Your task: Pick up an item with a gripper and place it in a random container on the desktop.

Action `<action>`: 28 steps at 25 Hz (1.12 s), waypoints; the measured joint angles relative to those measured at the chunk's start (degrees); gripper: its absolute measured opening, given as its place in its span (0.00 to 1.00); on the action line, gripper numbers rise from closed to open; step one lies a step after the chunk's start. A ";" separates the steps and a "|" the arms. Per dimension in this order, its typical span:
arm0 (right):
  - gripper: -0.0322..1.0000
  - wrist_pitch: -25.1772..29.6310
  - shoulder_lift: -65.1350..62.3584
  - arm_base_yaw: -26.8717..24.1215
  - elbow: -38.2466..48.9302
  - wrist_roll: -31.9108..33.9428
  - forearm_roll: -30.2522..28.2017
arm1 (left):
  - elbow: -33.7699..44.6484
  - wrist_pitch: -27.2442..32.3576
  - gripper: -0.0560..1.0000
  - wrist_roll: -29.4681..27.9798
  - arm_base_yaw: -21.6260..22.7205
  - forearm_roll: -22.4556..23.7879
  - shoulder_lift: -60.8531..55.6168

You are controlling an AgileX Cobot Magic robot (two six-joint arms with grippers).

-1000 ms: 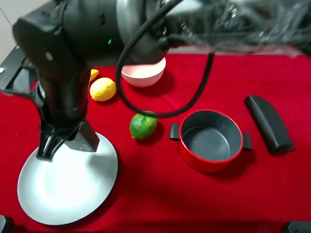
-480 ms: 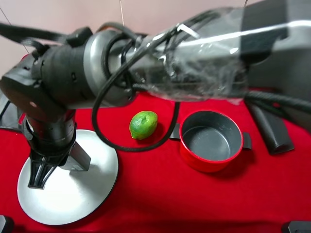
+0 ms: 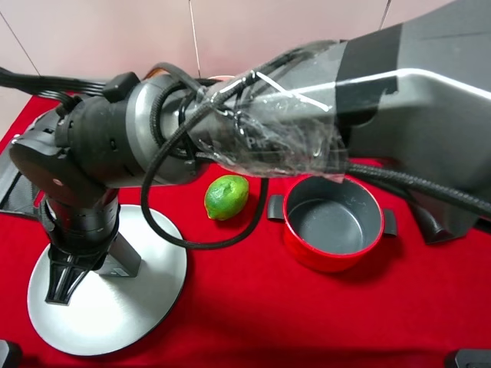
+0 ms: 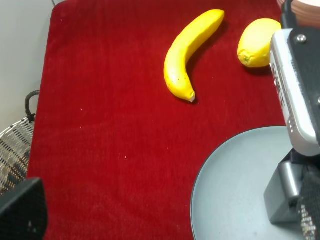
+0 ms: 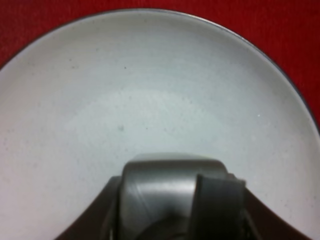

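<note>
My right gripper (image 3: pixel 86 273) reaches across to the left and is shut on the dark grey pump bottle (image 3: pixel 120 263). It holds the bottle low over the large pale grey-blue plate (image 3: pixel 142 322), at the plate's far-left part; I cannot tell whether the bottle touches it. In the right wrist view the bottle (image 5: pixel 167 192) sits between the fingers with the plate (image 5: pixel 150 75) right below. The left wrist view shows the plate (image 4: pixel 235 185), the bottle (image 4: pixel 284 196) and the right gripper's body. My left gripper shows only one dark finger (image 4: pixel 21 212), far to one side, and holds nothing.
A lime (image 3: pixel 226 196) lies just right of the plate. A red pot (image 3: pixel 333 222) stands at centre right, with a long black case (image 3: pixel 436 222) mostly hidden behind the arm. A banana (image 4: pixel 189 55) and a lemon (image 4: pixel 257 42) lie beyond the plate. A wire basket (image 4: pixel 12 150) stands off the cloth.
My right arm has swung down and forward with the bottle, carrying it from the plate's far edge to further over the plate. The arm now hides the lemon and pink bowl.
</note>
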 joint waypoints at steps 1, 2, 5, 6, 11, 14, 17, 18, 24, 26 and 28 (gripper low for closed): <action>0.34 -0.07 0.00 0.00 -0.04 0.00 0.00 | 0.00 0.00 0.99 0.00 0.00 0.00 0.00; 0.34 -0.21 0.04 0.00 -0.04 0.00 0.06 | 0.00 0.00 0.99 0.00 0.00 0.00 0.00; 0.34 -0.32 0.04 0.00 -0.04 0.00 0.05 | 0.00 0.00 0.99 0.00 0.00 0.00 0.00; 0.34 -0.39 0.04 0.00 -0.04 0.00 0.05 | 0.00 0.00 0.99 0.00 0.00 0.00 0.00; 0.34 -0.98 0.12 0.00 -0.04 0.00 0.05 | 0.00 0.00 0.99 0.00 0.00 0.00 0.00; 0.34 -1.12 0.12 0.00 -0.04 0.00 0.05 | 0.00 0.00 0.99 0.00 0.00 0.00 0.00; 0.34 -1.12 0.12 0.00 -0.04 0.00 0.25 | 0.00 0.00 0.99 0.00 0.00 0.00 0.00; 0.34 -1.12 0.12 0.00 -0.04 0.00 0.39 | 0.00 0.00 0.99 0.00 0.00 0.00 0.00; 0.34 -1.12 0.12 0.00 -0.04 0.00 0.59 | 0.00 0.00 0.99 0.00 0.00 0.00 0.00; 0.34 -1.12 0.12 0.00 -0.04 0.00 0.59 | 0.00 0.00 0.99 0.00 0.00 0.00 0.00; 0.34 -1.12 0.12 0.00 -0.04 0.00 0.59 | 0.00 0.00 0.99 0.00 0.00 0.00 0.00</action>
